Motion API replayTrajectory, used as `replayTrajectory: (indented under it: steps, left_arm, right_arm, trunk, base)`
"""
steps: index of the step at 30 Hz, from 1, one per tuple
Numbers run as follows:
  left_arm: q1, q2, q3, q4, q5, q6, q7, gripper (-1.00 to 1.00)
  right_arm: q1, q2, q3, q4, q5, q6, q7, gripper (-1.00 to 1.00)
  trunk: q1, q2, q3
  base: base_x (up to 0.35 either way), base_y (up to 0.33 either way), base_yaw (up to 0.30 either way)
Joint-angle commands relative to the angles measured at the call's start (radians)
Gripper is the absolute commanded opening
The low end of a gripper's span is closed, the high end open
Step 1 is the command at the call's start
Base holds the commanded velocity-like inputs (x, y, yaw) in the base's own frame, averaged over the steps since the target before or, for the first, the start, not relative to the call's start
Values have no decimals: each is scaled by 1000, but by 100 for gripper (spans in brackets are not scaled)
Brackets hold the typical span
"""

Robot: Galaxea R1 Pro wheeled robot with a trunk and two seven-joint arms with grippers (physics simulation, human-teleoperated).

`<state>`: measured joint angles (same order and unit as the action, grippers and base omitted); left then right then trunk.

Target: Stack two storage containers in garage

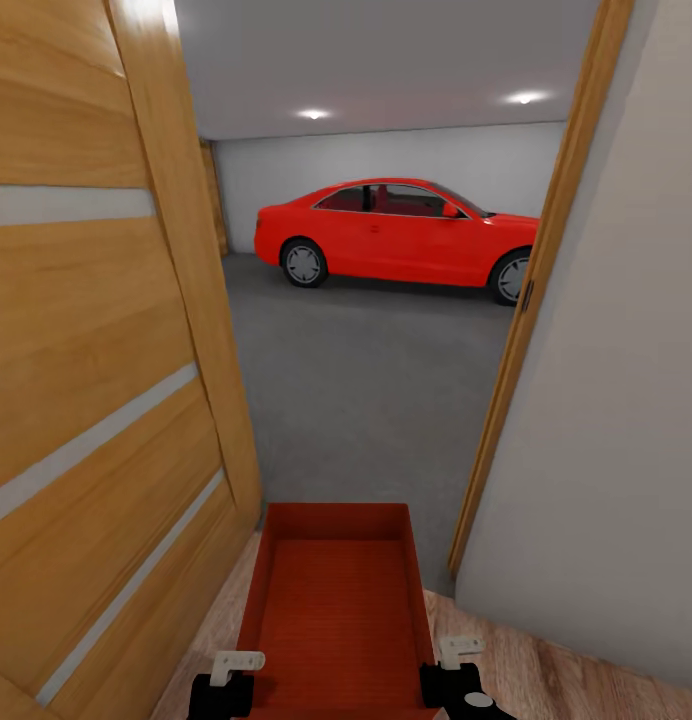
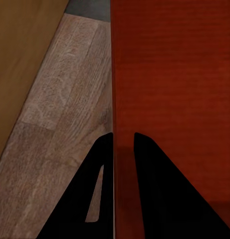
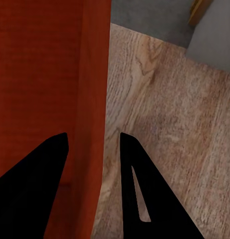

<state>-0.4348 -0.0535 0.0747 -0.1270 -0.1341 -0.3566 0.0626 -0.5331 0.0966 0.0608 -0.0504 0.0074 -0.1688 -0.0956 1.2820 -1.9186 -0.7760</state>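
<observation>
Door (image 1: pixel 96 380) of wood stands swung open at the left, and beside it the left pincer (image 1: pixel 226 680) pinches the left wall of the bin (image 1: pixel 336 590), one finger inside and one outside, both against the wall as the left wrist view shows (image 2: pixel 123 149). That bin is carried low in front of the robot, right at the threshold, its far end over the grey garage floor (image 1: pixel 376 380) and its near end over the wood planks (image 1: pixel 546 670). It looks rigid and light: thin plain walls, open top, nothing in it, so the rim walls are the natural place to hold, one on each long side to keep it level. Smooth sides may slip if the squeeze is uneven. Beyond, a red car (image 1: pixel 396 232) is parked against the far wall. The right pincer (image 1: pixel 456 680) straddles the right wall (image 3: pixel 92 99); its fingers look a little wider, so I judge it gripping, but less tightly.
</observation>
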Motion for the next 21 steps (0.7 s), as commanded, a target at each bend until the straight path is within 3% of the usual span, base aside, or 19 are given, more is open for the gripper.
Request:
replayTrajectory:
  steps: [1, 14, 21]
  left_arm:
    - [-1, 0, 31, 0, -9, -4, 14, -100]
    - [-1, 0, 30, 0, -9, -4, 14, -100]
    - [-1, 0, 31, 0, -9, -4, 14, -100]
  right_arm:
    - [-1, 0, -1, 1, -3, -3, -9, -100]
    - [-1, 0, -1, 1, -3, -3, -9, -100]
    - [-1, 0, -1, 1, -3, -3, -9, -100]
  trunk:
    - [0, 0, -1]
    - [0, 0, -1]
    - [0, 0, -1]
  base:
    - [0, 17, 0]
    - [0, 92, -6]
    - [0, 2, -215]
